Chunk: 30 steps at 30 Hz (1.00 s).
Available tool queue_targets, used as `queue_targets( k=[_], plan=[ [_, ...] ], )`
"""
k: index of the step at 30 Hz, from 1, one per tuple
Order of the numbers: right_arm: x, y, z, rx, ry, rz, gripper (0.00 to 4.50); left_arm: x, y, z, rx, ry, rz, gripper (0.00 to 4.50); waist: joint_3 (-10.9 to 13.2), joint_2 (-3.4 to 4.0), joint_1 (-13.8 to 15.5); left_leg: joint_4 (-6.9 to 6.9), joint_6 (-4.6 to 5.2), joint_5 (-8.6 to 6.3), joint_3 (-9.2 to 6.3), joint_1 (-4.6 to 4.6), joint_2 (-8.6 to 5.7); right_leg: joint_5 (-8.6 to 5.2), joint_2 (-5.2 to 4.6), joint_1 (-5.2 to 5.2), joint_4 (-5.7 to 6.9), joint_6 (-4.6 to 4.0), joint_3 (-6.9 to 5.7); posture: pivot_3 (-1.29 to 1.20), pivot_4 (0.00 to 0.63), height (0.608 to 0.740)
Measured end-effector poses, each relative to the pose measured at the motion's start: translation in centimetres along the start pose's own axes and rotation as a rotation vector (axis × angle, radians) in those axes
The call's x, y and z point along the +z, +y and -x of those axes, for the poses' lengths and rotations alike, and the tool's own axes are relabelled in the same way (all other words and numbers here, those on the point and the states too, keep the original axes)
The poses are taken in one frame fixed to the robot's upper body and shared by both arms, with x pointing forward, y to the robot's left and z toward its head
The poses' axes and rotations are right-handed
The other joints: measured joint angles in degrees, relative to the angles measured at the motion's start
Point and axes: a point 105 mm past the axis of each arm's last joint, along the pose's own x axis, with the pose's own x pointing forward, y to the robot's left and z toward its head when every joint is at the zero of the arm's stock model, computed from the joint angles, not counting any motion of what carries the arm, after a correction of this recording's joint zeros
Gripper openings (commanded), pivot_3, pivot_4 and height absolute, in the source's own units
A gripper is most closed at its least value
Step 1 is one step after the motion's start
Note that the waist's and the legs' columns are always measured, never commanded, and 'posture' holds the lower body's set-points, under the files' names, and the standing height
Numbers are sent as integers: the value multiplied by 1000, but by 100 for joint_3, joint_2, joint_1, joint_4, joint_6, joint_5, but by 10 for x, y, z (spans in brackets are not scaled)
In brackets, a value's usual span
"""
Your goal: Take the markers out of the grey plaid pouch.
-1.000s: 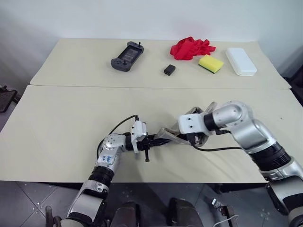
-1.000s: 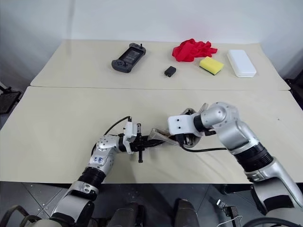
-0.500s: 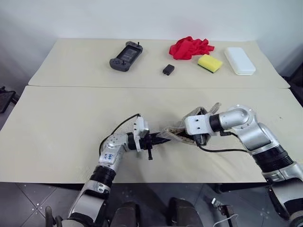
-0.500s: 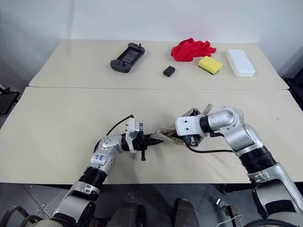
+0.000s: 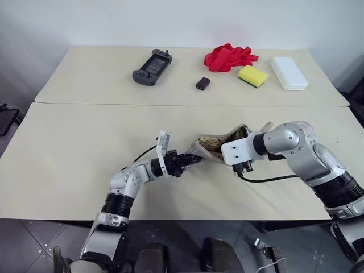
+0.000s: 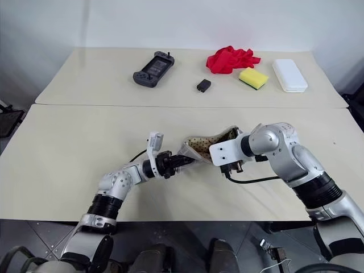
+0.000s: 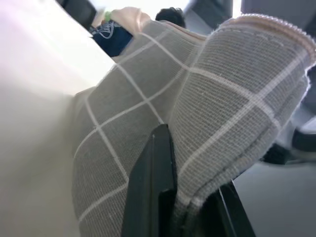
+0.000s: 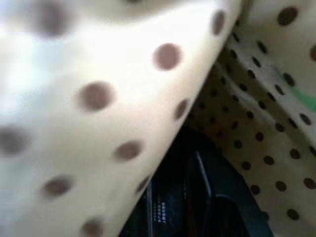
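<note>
The flat grey plaid fabric pouch (image 5: 213,146) is held open above the tabletop (image 5: 68,153), pinched at nine o'clock by the closed left gripper (image 5: 183,160) with the right gripper reaching inside at three o'clock. No markers are out yet.

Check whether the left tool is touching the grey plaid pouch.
Touching. In the left wrist view, the left tool is shut on the grey plaid pouch, fabric pinched between its fingers.

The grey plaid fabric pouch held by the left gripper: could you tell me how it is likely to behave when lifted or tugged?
The grey plaid fabric pouch probably behaves floppy: it sags and folds between the left gripper and the right gripper. It seems light, hanging off the table from one pinch. Its dotted lining gapes open, so the mouth will likely collapse if the pinched side is released.
</note>
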Motion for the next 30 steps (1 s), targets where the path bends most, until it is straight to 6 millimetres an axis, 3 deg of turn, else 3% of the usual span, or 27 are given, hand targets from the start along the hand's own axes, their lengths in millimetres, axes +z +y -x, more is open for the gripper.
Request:
queue_targets(
  k=[4, 10, 21, 25, 30],
  plan=[
    [4, -1, 1, -11, -39, -5, 591, 1, -1, 3, 16, 3, 53, 0, 0, 0, 7, 1, 0, 0, 0, 0, -2, 0, 0, 1, 0, 0, 0, 0, 150, 740],
    [7, -13, 5, -75, -180, -117, 591, 6, -3, 12, 35, 43, -57, 0, 1, -2, -5, -2, -7, 4, 0, 1, 0, 0, 4, 1, -1, 0, 0, 0, 150, 740],
    [-1, -34, 27, -204, -613, -405, 591, 0, -5, 23, 31, 75, -233, 0, 2, -3, -2, -3, -6, 4, -1, 1, 0, 0, 5, 4, -4, 0, -2, 0, 150, 740],
    [1, -26, 37, -172, -774, -549, 591, -14, -3, 26, 23, 124, -260, 0, 2, -2, 10, -5, -6, 3, 0, 0, -1, 0, 5, 3, -5, 0, -1, 0, 150, 740],
    [18, -24, 48, -117, -878, -599, 590, -13, -3, 29, 22, 133, -289, 0, 3, 0, 1, -3, -6, 3, -1, 1, 6, 0, 4, -1, 0, 0, 3, 0, 150, 740]
  ],
)
